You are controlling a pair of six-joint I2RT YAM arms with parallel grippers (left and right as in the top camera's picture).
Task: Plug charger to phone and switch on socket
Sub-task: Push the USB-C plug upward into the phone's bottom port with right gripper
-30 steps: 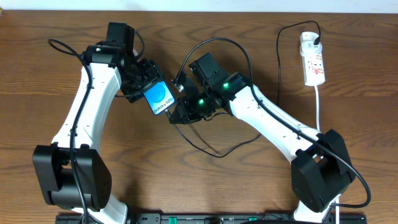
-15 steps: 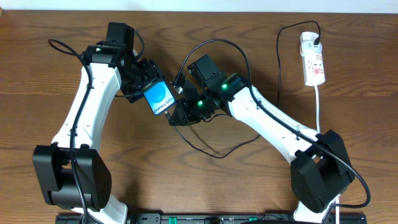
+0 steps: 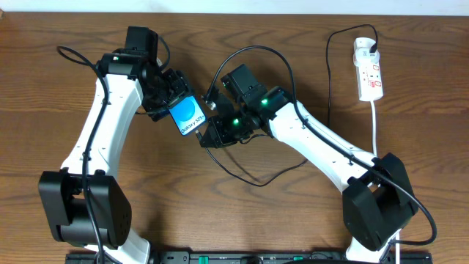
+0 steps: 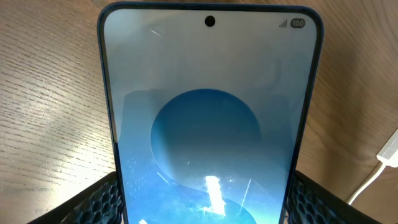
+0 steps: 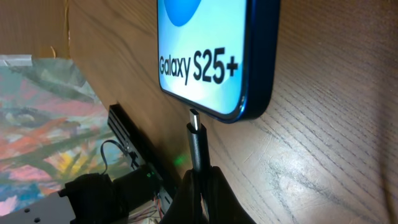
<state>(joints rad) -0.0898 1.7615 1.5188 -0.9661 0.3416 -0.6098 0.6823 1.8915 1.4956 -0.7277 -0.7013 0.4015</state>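
Note:
The phone (image 3: 187, 116) with a blue screen and black "Galaxy" text is held above the table in my left gripper (image 3: 165, 105), which is shut on its edges (image 4: 205, 124). My right gripper (image 3: 212, 136) is shut on the charger's connector (image 5: 196, 140). In the right wrist view the metal tip is just short of the phone's (image 5: 211, 56) bottom edge at the port. The black charger cable (image 3: 249, 176) loops over the table, and another length (image 3: 329, 73) runs up to its plug (image 3: 364, 45) in the white socket (image 3: 371, 77) at the far right.
The socket's thick white cord (image 3: 375, 125) runs down the right side and shows in the left wrist view (image 4: 379, 171). Black robot cables (image 3: 264, 50) arch over the right arm. The wooden table (image 3: 242, 220) lies below both arms.
My right gripper with the connector has hardly moved. The left arm and phone have not moved.

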